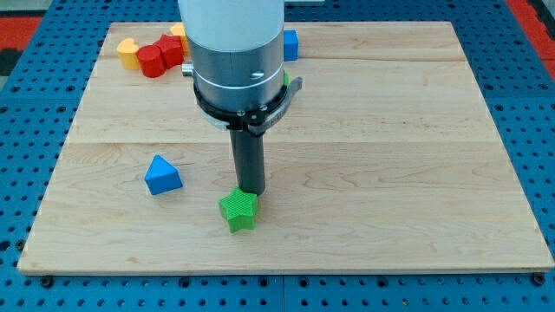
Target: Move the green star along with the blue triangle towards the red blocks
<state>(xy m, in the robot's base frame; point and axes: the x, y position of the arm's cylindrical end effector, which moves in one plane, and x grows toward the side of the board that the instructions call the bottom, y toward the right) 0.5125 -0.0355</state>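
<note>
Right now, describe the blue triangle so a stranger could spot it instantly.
On the wooden board, look at the lower left area. The blue triangle sits alone there, left of the green star that my tip touches. The blue cube at the top is boxy, not pointed.

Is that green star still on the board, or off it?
On: the green star lies inside the wooden board, my tip at its upper edge.

Robotics lab bench — wooden board on blue perforated mounting plate, robot arm overhead.

Pale matt wooden board
</note>
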